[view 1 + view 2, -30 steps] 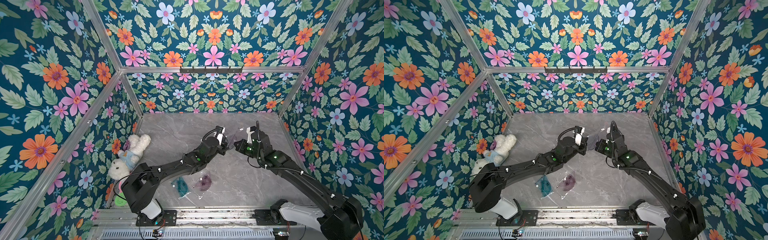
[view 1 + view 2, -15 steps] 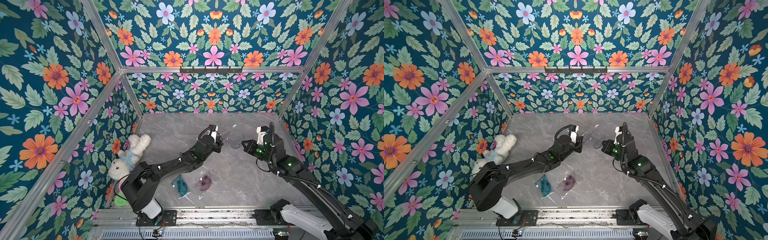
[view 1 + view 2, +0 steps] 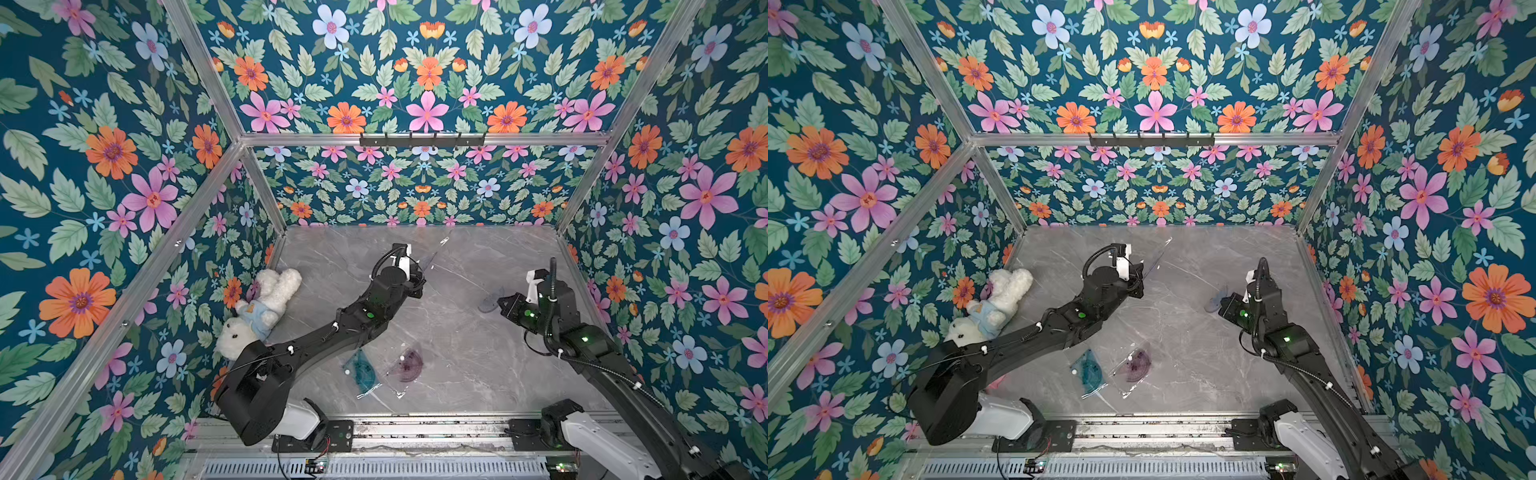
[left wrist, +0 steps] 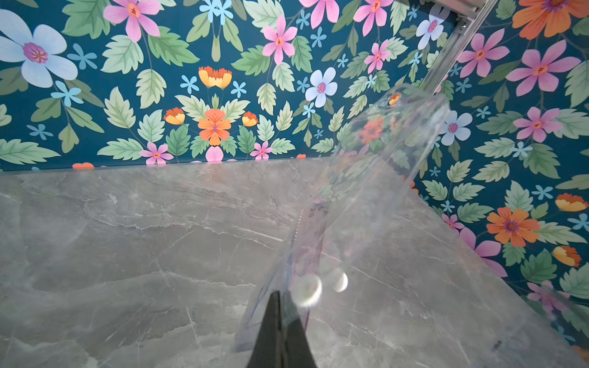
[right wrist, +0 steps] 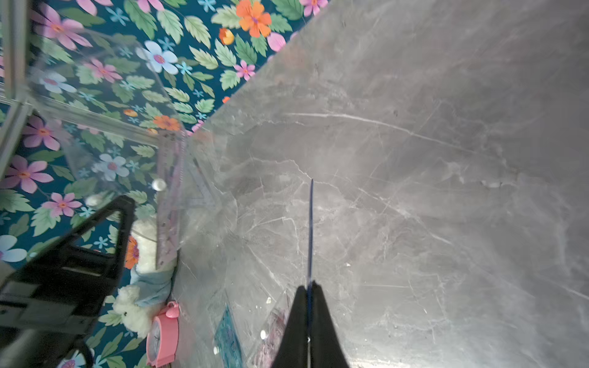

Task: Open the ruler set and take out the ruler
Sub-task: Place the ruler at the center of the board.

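Left pincer (image 4: 278,296) first: jaws pressed together, nipping one end of the clear plastic pouch (image 4: 376,178). That's right beside its white snap buttons (image 4: 307,290), which sit apart, so I read the flap as undone. The pouch juts off the pincer toward the back wall, lifted off the grey marble-look table (image 3: 478,365), a touch toward 12 o'clock from centre in both top views (image 3: 1154,262). Inside it a pale pink ruler with printed marks (image 4: 306,242) lies along one side, so that one is not out.

Over to the right pincer (image 5: 308,285), out at 3 o'clock: clamped tight too, gripping a thin blue-grey translucent plastic piece (image 5: 310,229). It's edge-on from the wrist and a flat rounded shape in a top view (image 3: 489,300). It hangs above the table, well apart from the pouch. Ruler or protractor? Can't tell.

Progress, as I judge it: pouch opened and one piece drawn free. What's left is setting that piece down, and pulling the pink ruler if that's the one wanted.

Farther out, at 6 o'clock, two more packets lie flat, one holding a teal plastic piece (image 3: 361,368), the other a purple half-round protractor (image 3: 405,363). At 9 o'clock there's a white plush rabbit in a blue top (image 3: 266,307), with a pink alarm clock (image 5: 164,334) beside it.
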Available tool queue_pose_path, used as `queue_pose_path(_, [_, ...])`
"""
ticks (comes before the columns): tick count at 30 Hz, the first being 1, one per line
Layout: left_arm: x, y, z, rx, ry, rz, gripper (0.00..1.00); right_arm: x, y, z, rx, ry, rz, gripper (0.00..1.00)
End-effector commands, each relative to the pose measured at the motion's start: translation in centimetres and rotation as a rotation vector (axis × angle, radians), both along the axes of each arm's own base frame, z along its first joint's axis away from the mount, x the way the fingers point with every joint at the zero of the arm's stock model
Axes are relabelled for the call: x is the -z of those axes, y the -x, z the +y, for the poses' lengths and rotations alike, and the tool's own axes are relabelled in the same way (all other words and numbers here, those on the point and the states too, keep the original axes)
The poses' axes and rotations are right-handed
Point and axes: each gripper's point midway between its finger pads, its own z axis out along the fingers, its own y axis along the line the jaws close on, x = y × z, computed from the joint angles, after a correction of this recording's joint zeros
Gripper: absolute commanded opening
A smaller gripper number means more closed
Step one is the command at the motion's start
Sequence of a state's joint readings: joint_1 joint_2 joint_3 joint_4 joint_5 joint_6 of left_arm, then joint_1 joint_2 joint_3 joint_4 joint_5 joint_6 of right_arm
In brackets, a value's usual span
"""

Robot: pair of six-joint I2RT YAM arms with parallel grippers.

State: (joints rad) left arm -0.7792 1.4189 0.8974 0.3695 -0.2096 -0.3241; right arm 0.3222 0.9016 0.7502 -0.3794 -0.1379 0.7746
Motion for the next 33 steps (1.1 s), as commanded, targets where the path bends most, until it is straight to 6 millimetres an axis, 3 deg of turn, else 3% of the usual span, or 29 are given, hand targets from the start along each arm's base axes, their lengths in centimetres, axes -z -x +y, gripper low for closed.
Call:
queue_pose_path(1, [-0.7,0.1,0.1,0.000,0.010,-0.016,0.00,0.7,-1.5,0.7,-0.015,-0.014,-0.016,0.02])
queue_pose_path(9, [-0.4,0.5,0.4,0.009,0.009,-0.005,0.00,2.7,-6.4,1.7,-0.054,-0.064,-0.005,0.01])
queue_pose_path(16, [-0.9,0.6,1.9,-0.020,0.007,-0.018,0.00,1.8,-12.3,0.3,-0.016,-0.176,-0.027,0.00])
queue_pose_path(21, [-1.9,0.0,5.5,-0.130,0.053,0.000,0.00,2.2,-16.4,3.4,-0.063,-0.221,0.011,0.00])
queue_pose_path(25, [-3.3,-0.2,7.4,-0.162,0.071,-0.007,0.00,5.0,-19.8,6.8,-0.100,-0.247,0.087,0.00])
queue_pose_path(33, [-4.1,-0.1,8.5,-0.170,0.037,-0.012,0.00,8.1,-25.1,8.7,-0.110,-0.281,0.138,0.00])
